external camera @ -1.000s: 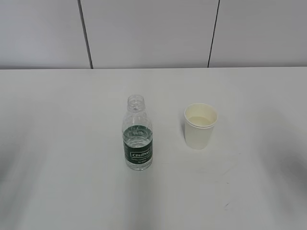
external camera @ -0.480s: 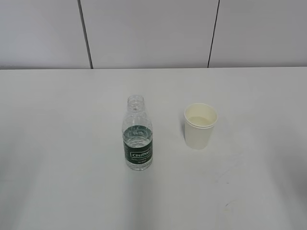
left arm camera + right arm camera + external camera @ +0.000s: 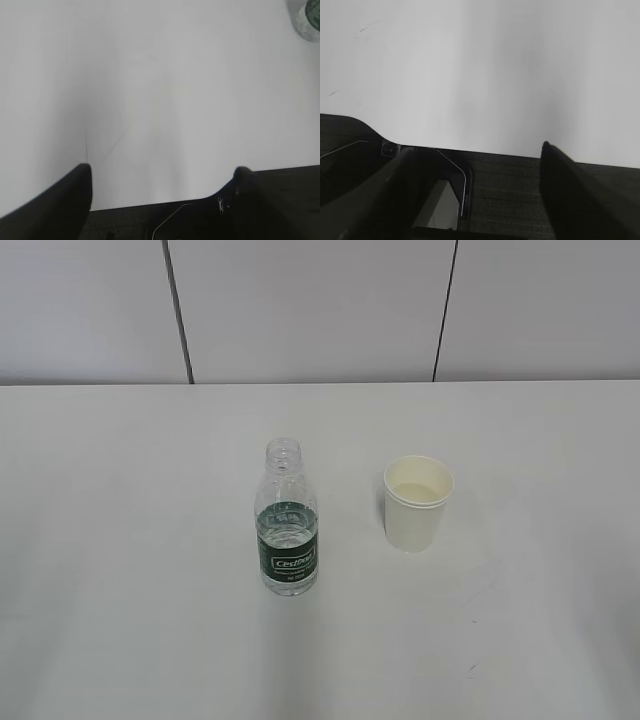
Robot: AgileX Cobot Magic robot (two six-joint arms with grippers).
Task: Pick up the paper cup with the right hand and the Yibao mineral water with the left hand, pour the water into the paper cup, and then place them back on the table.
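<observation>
The Yibao mineral water bottle stands upright on the white table, uncapped, with water up to the green label. The paper cup stands upright to its right, apart from it, with something pale in its bottom. Neither arm shows in the exterior view. In the left wrist view my left gripper is open and empty over the table's near edge, and a bit of the bottle shows at the top right corner. In the right wrist view my right gripper is open and empty, also over the near edge.
Grey wall panels rise behind the table's far edge. In both wrist views a dark surface lies below the table's near edge. Faint scuff marks dot the tabletop.
The soft shadows at the left and right sides of the table in the exterior view have faded. The bottle and the cup have not moved.
</observation>
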